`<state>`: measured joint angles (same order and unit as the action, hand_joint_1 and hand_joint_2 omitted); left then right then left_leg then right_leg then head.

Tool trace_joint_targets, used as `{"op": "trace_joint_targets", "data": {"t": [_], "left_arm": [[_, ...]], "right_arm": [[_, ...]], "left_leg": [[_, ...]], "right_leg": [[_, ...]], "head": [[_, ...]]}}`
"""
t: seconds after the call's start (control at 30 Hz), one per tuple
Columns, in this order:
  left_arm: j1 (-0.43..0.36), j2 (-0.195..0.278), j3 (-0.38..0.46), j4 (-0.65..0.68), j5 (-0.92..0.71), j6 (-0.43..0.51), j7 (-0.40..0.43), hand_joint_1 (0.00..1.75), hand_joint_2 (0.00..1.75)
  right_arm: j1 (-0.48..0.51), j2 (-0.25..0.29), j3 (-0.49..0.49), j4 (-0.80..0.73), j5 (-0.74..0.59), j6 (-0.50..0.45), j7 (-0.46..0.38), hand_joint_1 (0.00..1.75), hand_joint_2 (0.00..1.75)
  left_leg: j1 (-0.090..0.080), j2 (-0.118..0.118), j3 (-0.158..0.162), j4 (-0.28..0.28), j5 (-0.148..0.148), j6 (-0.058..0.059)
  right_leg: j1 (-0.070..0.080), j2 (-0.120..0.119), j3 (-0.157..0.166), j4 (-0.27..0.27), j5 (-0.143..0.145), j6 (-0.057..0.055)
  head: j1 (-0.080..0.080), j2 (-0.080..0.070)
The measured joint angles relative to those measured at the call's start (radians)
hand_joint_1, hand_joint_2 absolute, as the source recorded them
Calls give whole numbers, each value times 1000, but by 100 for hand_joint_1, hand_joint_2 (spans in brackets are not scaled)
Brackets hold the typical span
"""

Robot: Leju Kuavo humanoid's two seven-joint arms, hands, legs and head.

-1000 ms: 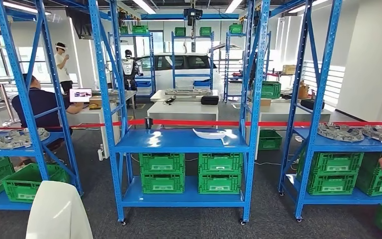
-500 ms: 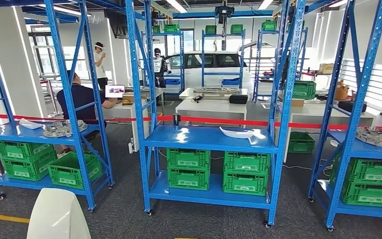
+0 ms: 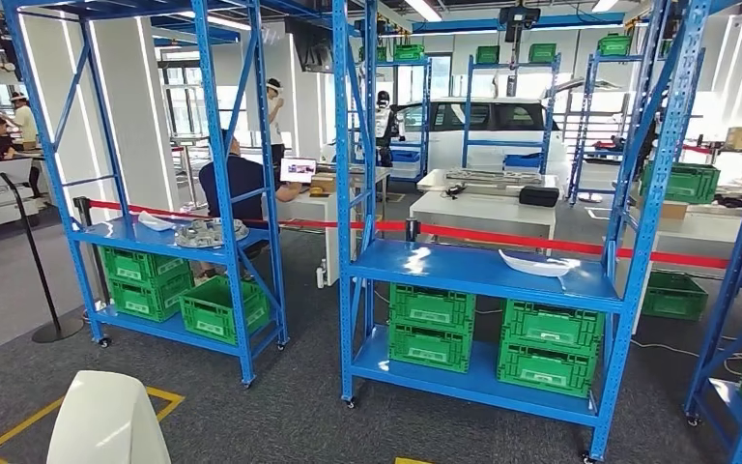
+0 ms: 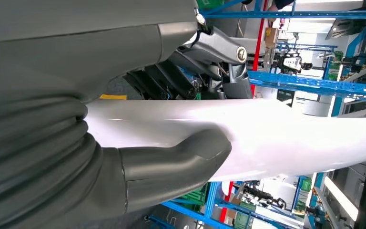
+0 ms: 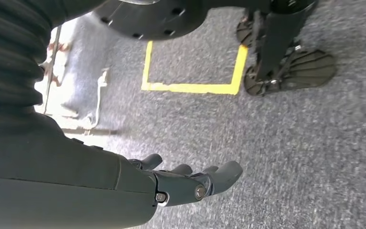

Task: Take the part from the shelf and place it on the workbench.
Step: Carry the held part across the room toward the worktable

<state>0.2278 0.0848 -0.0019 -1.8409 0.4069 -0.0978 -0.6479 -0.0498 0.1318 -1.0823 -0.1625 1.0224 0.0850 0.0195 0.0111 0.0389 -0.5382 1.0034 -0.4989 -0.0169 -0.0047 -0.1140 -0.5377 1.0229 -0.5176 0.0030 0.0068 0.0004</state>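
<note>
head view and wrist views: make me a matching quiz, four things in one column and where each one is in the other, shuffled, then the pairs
Things:
1. white part
2. green crates
3. red barrier tape
4. laptop

Places:
A. stretched behind the blue shelves
B. on the desk by the seated person
C. held by the left hand
D. bottom level of the middle shelf

Pairs: 1-C, 2-D, 3-A, 4-B

Glossy white curved part (image 4: 286, 138) clamped between left hand's (image 4: 124, 124) thumb and fingers (image 4: 171, 81).
</note>
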Motion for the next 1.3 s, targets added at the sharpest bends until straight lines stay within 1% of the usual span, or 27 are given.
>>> {"op": "trace_joint_targets", "data": {"t": [0.03,0.1,0.17,0.2,0.23,0.27,0.33,0.4,0.47,0.5,0.57,0.6,0.63,0.67,0.7,0.73,0.8,0.87,0.9,0.97,1.0,1.07,1.13,1.17,1.2,1.23,1.3], "left_arm": [[0,-2,0,-5,1,-7,2,175,175],[-3,-8,0,-11,-1,-13,4,175,175],[-3,-12,0,-11,-4,-15,6,175,175],[-3,-14,0,-11,-6,-16,7,175,175],[-3,-16,0,-11,-8,-16,7,175,175],[-3,-18,-1,-12,-10,-17,7,175,175],[-3,-24,-5,-20,-15,-22,9,175,175],[-3,-33,-16,-32,-29,-26,8,175,175],[-2,-39,-26,-42,-44,-26,2,175,175],[-1,-41,-28,-46,-48,-26,-1,175,175],[-2,-42,-30,-51,-51,-27,-3,175,175],[-4,-43,-31,-52,-51,-27,-4,175,175],[-6,-43,-34,-52,-52,-28,-1,175,175],[-7,-44,-36,-51,-51,-28,3,175,175],[-7,-45,-39,-49,-50,-28,6,175,175],[-7,-46,-41,-47,-49,-28,10,175,175],[-5,-48,-43,-47,-49,-28,9,175,175],[-2,-50,-45,-50,-52,-26,6,175,175],[-1,-51,-45,-51,-55,-26,5,175,175],[4,-53,-46,-53,-58,-24,4,175,175],[10,-53,-46,-54,-58,-23,4,175,175],[20,-54,-46,-57,-55,-20,3,175,175],[28,-56,-46,-61,-54,-19,4,175,175],[33,-57,-46,-62,-54,-19,6,175,175],[39,-58,-46,-63,-55,-18,8,175,175],[45,-59,-46,-65,-57,-17,8,175,175],[53,-61,-46,-72,-63,-10,5,175,175]], "right_arm": [[-2,0,-3,0,-7,-4,-2,0,175],[-1,1,-7,0,-12,-6,-4,0,175],[3,1,-9,0,-8,-7,-5,0,175],[4,1,-9,0,-4,-7,-7,0,175],[5,1,-9,0,1,-7,-9,0,175],[6,1,-9,0,5,-7,-10,0,175],[5,1,-9,0,13,-5,-2,0,175],[4,1,-8,0,18,-4,10,0,175],[3,2,-8,0,14,-5,14,0,175],[3,2,-8,0,11,-5,15,0,175],[4,3,-9,0,3,-8,14,0,175],[6,3,-9,0,-1,-9,14,0,175],[9,3,-10,0,-2,-11,15,0,175],[11,3,-10,0,-1,-11,15,0,175],[13,3,-10,0,4,-11,15,0,175],[14,2,-10,0,9,-10,14,0,175],[13,2,-9,0,20,-7,11,0,175],[13,2,-9,0,27,-6,8,0,175],[13,2,-8,0,30,-5,8,0,175],[12,2,-7,0,38,-2,12,0,175],[12,2,-5,0,42,0,14,0,175],[12,2,0,0,49,3,18,0,175],[14,2,7,0,55,4,21,0,175],[16,2,10,0,58,4,21,0,175],[17,2,12,0,60,4,18,0,175],[18,2,14,0,61,5,11,0,175],[17,1,14,0,59,6,-11,0,175]], "left_leg": [[2,-10,0,-3,4,7],[4,-30,-5,-4,11,17],[3,-56,-12,0,14,21],[2,-70,-15,4,14,21],[2,-85,-18,8,14,21],[2,-99,-19,12,13,19],[1,-125,-26,24,11,12],[1,-147,-36,30,11,-1],[2,-167,-45,25,17,-15],[2,-159,-49,27,17,-20],[2,-107,-73,77,-17,-29],[2,-75,-97,130,-49,-32],[2,-55,-128,198,-85,-37],[3,-47,-155,259,-111,-41],[3,-45,-167,291,-118,-43],[3,-43,-164,291,-109,-44],[2,-21,-95,174,-49,-39],[-4,22,-28,54,-10,-27],[-6,34,-16,28,-5,-21],[-8,20,-18,20,-4,-9],[-6,8,-16,16,-1,-3],[-1,-15,-12,10,7,9],[0,-39,-14,8,12,16],[0,-53,-17,9,13,18],[-1,-67,-18,10,13,18],[-2,-82,-20,13,13,18],[-2,-111,-21,19,12,16]], "right_leg": [[-2,27,-9,24,-18,6],[-4,90,-56,131,-81,12],[-4,109,-115,256,-130,13],[-4,111,-127,281,-129,13],[-5,113,-121,265,-108,12],[-6,120,-96,212,-73,10],[-9,163,-35,80,-20,5],[-8,189,-10,21,-10,-2],[-6,168,-11,17,-7,-12],[-7,156,-9,13,-3,-19],[-11,130,-8,5,3,-32],[-11,117,-9,3,4,-36],[-10,103,-10,3,4,-38],[-9,87,-11,4,3,-38],[-9,72,-11,4,3,-39],[-8,57,-12,5,2,-38],[-7,32,-9,7,-1,-35],[-3,11,-2,8,-6,-27],[-2,3,1,8,-8,-22],[0,-17,9,4,-10,-10],[-2,-16,14,5,-13,-3],[-6,31,2,43,-43,9],[-7,92,-51,158,-107,14],[-7,104,-84,224,-134,14],[-6,109,-108,270,-146,14],[-6,111,-117,281,-136,12],[-6,124,-82,193,-69,6]], "head": [[0,0],[1,0],[2,0],[3,0],[3,0],[3,0],[3,0],[2,0],[2,0],[2,0],[0,0],[-1,0],[-2,0],[-2,0],[-2,0],[-2,0],[-2,0],[-2,0],[-1,0],[0,0],[0,0],[1,0],[2,0],[3,0],[3,0],[3,0],[3,0]]}}
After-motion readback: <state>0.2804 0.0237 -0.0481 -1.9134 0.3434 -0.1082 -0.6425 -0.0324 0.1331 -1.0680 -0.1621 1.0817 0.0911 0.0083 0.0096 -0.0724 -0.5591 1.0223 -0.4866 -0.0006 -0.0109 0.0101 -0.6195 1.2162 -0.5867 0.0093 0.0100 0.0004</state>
